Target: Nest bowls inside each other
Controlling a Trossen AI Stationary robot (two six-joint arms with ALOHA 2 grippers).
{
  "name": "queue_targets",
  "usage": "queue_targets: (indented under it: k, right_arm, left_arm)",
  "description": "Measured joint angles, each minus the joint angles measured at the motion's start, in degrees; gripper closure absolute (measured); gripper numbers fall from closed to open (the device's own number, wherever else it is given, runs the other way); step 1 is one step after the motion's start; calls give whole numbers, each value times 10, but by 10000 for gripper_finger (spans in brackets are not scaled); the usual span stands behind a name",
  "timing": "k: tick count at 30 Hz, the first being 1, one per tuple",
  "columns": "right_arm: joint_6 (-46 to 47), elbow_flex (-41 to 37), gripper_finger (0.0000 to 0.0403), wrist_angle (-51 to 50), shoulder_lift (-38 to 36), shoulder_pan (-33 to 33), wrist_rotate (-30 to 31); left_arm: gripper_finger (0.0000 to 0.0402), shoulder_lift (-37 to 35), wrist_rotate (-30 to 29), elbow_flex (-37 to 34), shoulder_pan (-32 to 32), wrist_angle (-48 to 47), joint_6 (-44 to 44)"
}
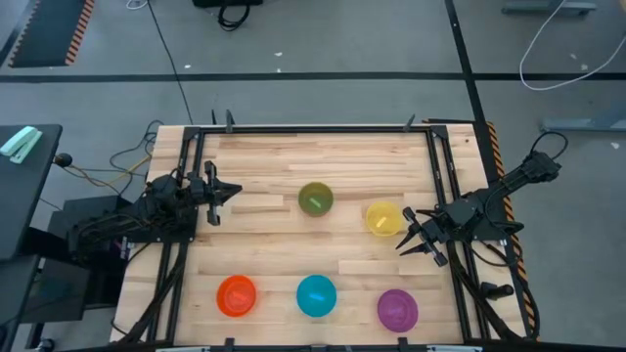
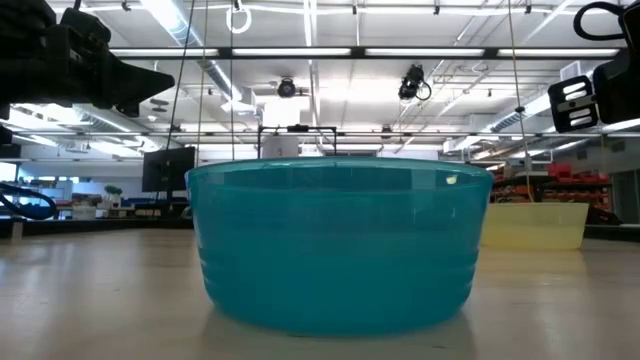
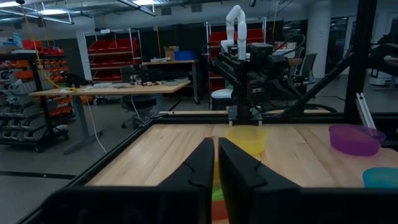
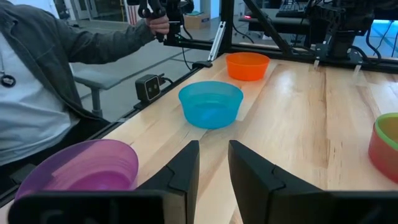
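Observation:
Four bowls and an olive green bowl nested in a red one stand apart, upright on their bases on the wooden table. The olive green bowl and the yellow bowl are mid-table. The orange bowl, blue bowl and purple bowl line the near edge. My left gripper is shut and hovers at the table's left side, pointing at the olive green bowl. My right gripper is open, just right of the yellow bowl and above the table. Its wrist view shows the purple bowl, blue bowl and orange bowl.
A black frame rims the table. A person in a grey jacket sits close to the table's near edge, a hand raised. The low view is filled by the blue bowl, with the yellow bowl behind it.

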Motion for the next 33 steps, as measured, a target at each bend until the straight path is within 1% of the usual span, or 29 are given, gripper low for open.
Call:
queue_targets:
  k: [4,13,23,33]
  right_arm:
    - [0,0,309,0,0,0,0]
    - [-1,0,309,0,0,0,0]
    - [0,0,309,0,0,0,0]
    - [-2,0,309,0,0,0,0]
  left_arm:
    - [378,0,0,0,0,0,0]
    - [366,0,0,0,0,0,0]
    - [378,0,0,0,0,0,0]
    - [364,0,0,0,0,0,0]
